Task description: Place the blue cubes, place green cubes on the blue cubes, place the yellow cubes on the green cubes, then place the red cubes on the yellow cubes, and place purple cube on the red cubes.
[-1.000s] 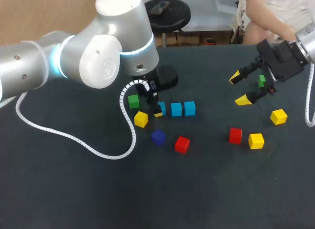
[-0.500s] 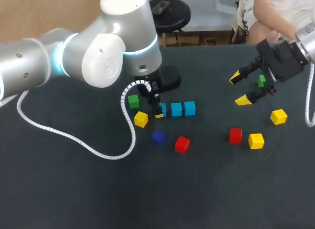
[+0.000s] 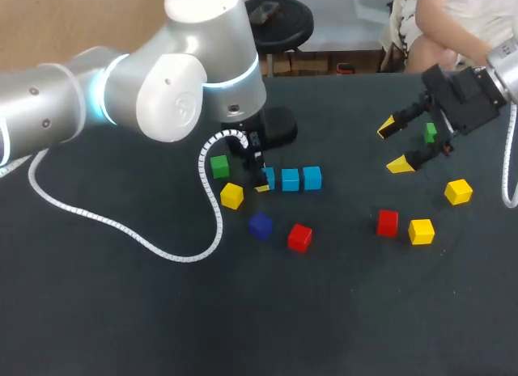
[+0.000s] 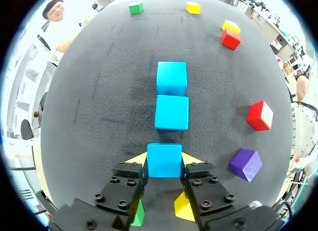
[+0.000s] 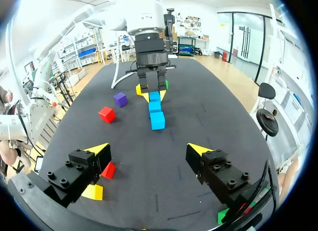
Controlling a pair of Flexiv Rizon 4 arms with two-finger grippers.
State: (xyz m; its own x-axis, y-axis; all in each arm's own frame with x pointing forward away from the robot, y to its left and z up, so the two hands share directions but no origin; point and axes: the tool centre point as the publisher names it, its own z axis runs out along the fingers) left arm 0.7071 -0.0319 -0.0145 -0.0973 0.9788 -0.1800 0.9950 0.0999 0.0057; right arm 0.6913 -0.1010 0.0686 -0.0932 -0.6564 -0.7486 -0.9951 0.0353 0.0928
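The left arm [image 3: 178,85] is shifting slightly toward the middle blue cube [image 3: 290,179], its large elbow joint sliding that way above the tabletop [image 3: 340,311]. Its fingers [image 4: 137,159] are nudging the end blue cube [image 4: 164,160] marginally nearer, and the drift is nearly dying out.

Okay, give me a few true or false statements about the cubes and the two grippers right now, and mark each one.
1. Three blue cubes lie in one row. True.
2. The right gripper holds a red cube. False: its jaws are open and empty.
3. The left gripper has its jaws closed on the end blue cube of that row. True.
4. A green cube sits on top of a blue cube. False: nothing is stacked; both green cubes lie on the table.
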